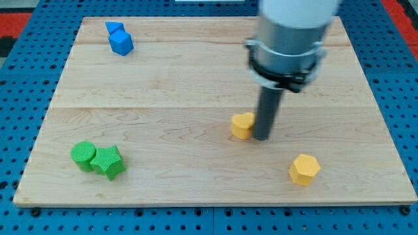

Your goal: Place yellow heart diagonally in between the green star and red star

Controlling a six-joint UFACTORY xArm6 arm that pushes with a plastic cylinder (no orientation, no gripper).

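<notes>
Nearest the view's bottom edge runs the front rim of the board, the largest thing here, a pale wooden top on a blue pegboard. Above it hangs the arm's grey barrel, ending in the dark rod. My tip rests on the wood, touching the right side of the yellow heart; it clasps nothing, only presses against the block's side, placed there, I judge, to shove it toward the view's left.

The heart sits a little right of centre, partly hidden by the rod, so which way its point faces and how its long axis lies I cannot tell.

At lower left the green star touches a green round block. A yellow hexagon lies lower right, well apart. Two blue blocks huddle at upper left. No red star shows.
</notes>
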